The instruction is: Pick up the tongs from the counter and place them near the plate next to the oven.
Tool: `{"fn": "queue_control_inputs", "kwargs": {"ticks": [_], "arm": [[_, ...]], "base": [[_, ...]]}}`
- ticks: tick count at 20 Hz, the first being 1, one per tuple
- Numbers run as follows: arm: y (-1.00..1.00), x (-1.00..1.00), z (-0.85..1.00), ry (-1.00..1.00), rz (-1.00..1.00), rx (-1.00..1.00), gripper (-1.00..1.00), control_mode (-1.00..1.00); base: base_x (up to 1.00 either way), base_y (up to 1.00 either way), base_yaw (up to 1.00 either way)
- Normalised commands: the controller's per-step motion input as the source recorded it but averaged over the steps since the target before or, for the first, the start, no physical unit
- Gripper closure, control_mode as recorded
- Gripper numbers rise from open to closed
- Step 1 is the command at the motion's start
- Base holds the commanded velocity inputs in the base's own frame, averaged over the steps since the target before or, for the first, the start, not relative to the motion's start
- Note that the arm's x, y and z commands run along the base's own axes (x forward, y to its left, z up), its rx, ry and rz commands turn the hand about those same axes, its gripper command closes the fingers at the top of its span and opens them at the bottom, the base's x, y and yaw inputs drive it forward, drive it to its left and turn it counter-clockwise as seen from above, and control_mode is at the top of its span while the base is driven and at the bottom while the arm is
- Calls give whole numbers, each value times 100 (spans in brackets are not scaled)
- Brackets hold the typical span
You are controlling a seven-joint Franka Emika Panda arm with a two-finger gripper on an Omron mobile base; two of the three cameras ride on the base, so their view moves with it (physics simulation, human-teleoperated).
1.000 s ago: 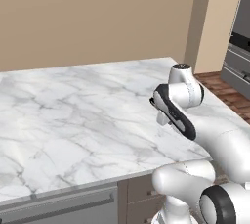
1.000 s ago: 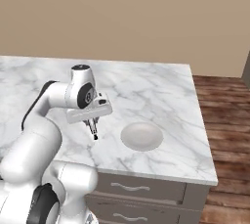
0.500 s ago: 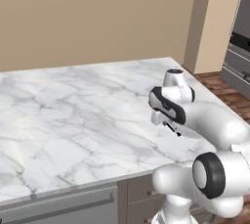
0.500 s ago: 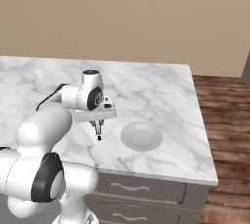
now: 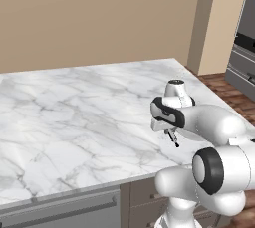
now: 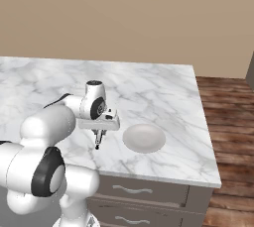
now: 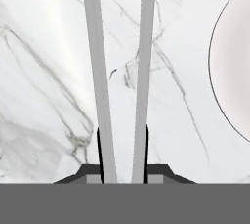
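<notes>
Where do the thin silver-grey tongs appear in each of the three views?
Left base view: the thin silver-grey tongs hang from the gripper, right of centre.
Right base view: tongs left of centre, beside the round white plate.
Hand view: two grey bars rising from the bottom.
Shared landmark: the white marble counter.

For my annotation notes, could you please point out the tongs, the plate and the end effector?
tongs [image 7: 100,71], hand view, left silver arm.
plate [image 6: 144,138], right base view, middle of the dish.
end effector [image 6: 98,139], right base view, between its fingertips.
</notes>
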Motion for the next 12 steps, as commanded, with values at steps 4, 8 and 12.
{"fn": "queue_control_inputs", "kwargs": {"ticks": [4,8,12], "arm": [[0,-2,-26,1,-17,0,100,-100],[0,-1,-26,5,-12,0,100,-100],[0,0,-23,5,-6,0,100,-100]], "base": [[0,0,0],[0,0,0],[0,0,0]]}}
